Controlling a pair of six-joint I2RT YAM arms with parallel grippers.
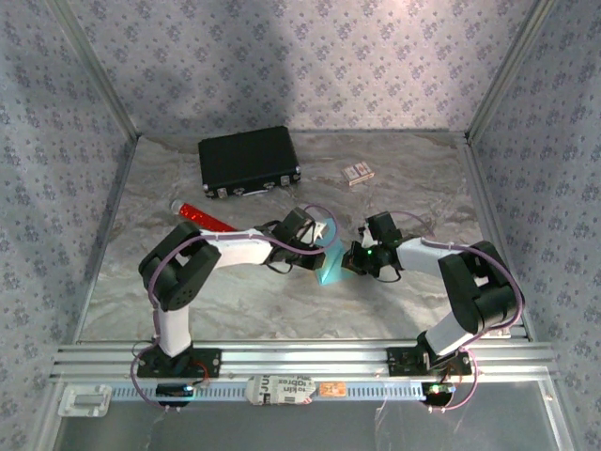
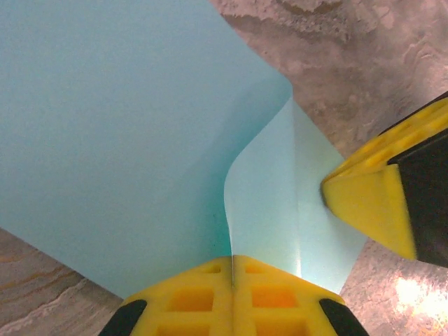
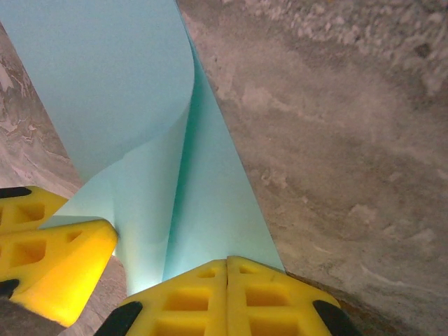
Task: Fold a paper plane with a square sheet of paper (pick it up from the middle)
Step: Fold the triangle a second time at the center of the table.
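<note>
Pincers both clamp shut on the square sheet of paper (image 2: 126,126): left gripper (image 2: 232,262) and right gripper (image 3: 227,264) pinch neighbouring edges of it, partly folded, over the middle of the table (image 1: 235,301); behind lie black case (image 1: 249,162), red tube (image 1: 202,218), card box (image 1: 356,173)

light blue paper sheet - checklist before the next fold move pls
1. Left end effector shut on the light blue paper sheet: ok.
2. Right end effector shut on the same sheet: ok.
3. Sheet flat between them: not ok, it curls over.
4. Edges lined up for a crease: cannot tell.
5. Black case, red tube and small card box apart from the sheet: ok.
</note>
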